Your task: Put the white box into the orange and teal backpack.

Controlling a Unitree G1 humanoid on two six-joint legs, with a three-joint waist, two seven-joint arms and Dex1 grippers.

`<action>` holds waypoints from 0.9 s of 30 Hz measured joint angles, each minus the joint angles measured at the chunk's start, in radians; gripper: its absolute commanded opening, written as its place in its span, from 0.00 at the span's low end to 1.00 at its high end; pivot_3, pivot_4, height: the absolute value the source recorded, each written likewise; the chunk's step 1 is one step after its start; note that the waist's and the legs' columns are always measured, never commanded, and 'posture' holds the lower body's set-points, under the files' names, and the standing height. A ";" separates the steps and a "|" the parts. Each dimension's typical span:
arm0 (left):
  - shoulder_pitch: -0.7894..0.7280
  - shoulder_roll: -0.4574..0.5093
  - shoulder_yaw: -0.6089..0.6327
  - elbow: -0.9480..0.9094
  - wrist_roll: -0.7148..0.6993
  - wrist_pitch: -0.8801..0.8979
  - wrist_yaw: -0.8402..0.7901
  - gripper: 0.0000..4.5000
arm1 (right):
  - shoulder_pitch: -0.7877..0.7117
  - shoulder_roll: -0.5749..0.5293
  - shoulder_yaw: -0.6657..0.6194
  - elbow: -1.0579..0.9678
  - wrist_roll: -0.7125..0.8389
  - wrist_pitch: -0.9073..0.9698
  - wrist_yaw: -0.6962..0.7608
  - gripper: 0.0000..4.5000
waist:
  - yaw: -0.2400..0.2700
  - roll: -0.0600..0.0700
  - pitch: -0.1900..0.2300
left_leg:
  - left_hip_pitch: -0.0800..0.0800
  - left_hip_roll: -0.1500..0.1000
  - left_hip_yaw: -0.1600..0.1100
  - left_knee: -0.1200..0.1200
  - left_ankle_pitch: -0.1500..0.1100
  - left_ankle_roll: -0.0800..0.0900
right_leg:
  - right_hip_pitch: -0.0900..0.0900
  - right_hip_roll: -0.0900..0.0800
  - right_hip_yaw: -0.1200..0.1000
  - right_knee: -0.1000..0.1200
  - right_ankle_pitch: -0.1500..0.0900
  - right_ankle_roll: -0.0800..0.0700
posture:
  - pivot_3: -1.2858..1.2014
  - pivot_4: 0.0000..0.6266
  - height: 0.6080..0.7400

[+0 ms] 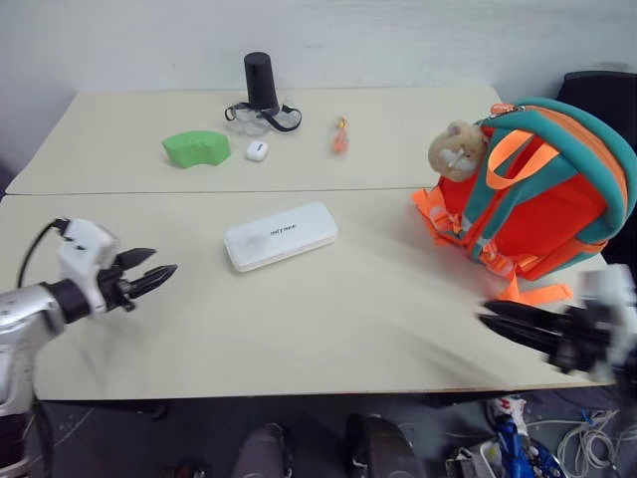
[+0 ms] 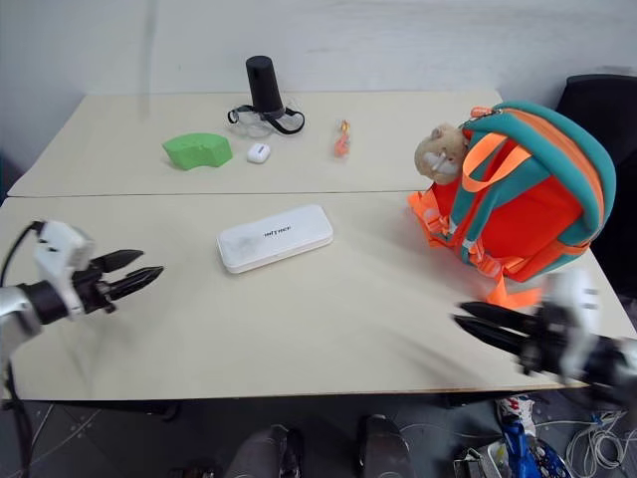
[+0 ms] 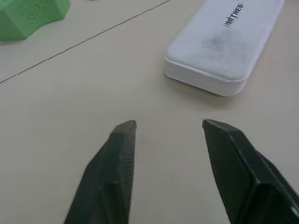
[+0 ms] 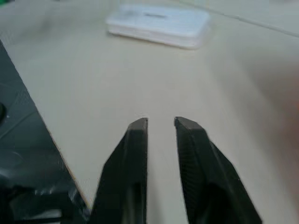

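We see the left gripper (image 1: 164, 271) level over the beige tabletop (image 1: 398, 299), jaws partly open, empty. The flat white rectangular box (image 1: 280, 236) lies ahead of them, untouched. Right gripper (image 1: 490, 315): jaws nearly closed, empty, just before the orange and teal backpack (image 1: 537, 194).

I note the counter (image 1: 378, 299) as a smooth, matt beige laminate. White box (image 1: 280, 236): hard plastic, satin finish, slightly scuffed grey on top. Orange and teal backpack (image 1: 542, 194): woven cloth with webbing straps; its tan toy (image 1: 457, 149) looks plush. Left pincer (image 3: 169, 128) fingers (image 3: 117, 158): matt black, finely textured plastic. Green block (image 1: 196, 147), upper left: dull, pitted foam.
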 measured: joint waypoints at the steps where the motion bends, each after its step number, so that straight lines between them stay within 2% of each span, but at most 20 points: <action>1: -0.008 -0.025 -0.016 0.002 0.019 0.001 0.033 0.25 | -0.061 0.038 0.067 0.011 -0.039 0.005 -0.059 0.00 | 0.000 0.000 0.000 | 0.000 0.000 0.000 0.000 0.002 -0.002 | 0.000 0.000 0.000 0.001 0.000 0.000 | 0.52 0.24 1.00; 4: -0.057 -0.097 -0.060 0.019 0.052 0.008 0.111 0.03 | -0.218 0.135 0.208 0.057 -0.106 0.017 -0.180 0.00 | 0.001 0.000 0.000 | -0.001 -0.001 0.000 0.001 0.003 -0.003 | -0.001 0.000 -0.001 0.003 0.000 0.000 | 0.52 0.24 1.00; 5: -0.071 -0.114 -0.072 0.023 0.061 0.016 0.136 0.01 | -0.266 0.162 0.249 0.072 -0.125 0.019 -0.209 0.00 | 0.002 0.000 0.000 | -0.002 -0.001 0.000 0.002 0.005 0.001 | -0.001 0.000 -0.001 0.003 0.000 0.000 | 0.52 0.24 1.00; 9: -0.116 -0.152 -0.103 0.033 0.089 0.055 0.201 0.01 | -0.420 0.239 0.374 0.190 -0.218 0.002 -0.275 0.00 | -0.001 -0.001 0.000 | -0.003 -0.001 0.000 0.002 0.005 0.003 | -0.002 0.000 -0.002 0.002 0.000 0.000 | 0.52 0.24 1.00; 13: -0.150 -0.173 -0.144 0.039 0.103 0.074 0.217 0.01 | -0.581 0.308 0.459 0.424 -0.341 -0.071 -0.323 0.00 | -0.004 -0.001 0.000 | -0.003 -0.001 0.001 0.003 0.005 0.004 | -0.002 0.000 -0.002 0.003 0.000 0.000 | 0.52 0.24 1.00; 21: -0.247 -0.199 -0.226 0.161 0.162 0.035 0.214 0.01 | -0.893 0.439 0.491 1.016 -0.522 -0.301 -0.394 0.00 | -0.028 -0.001 0.000 | -0.004 -0.001 0.001 0.006 0.006 0.004 | -0.002 0.001 -0.002 0.008 0.000 0.000 | 0.52 0.24 1.00; 27: -0.282 -0.198 -0.247 0.228 0.180 -0.018 0.180 0.01 | -1.011 0.499 0.491 1.300 -0.580 -0.444 -0.396 0.00 | -0.037 -0.001 0.000 | -0.005 0.000 0.002 0.005 0.007 0.004 | -0.002 0.001 -0.002 0.007 0.000 0.001 | 0.52 0.24 1.00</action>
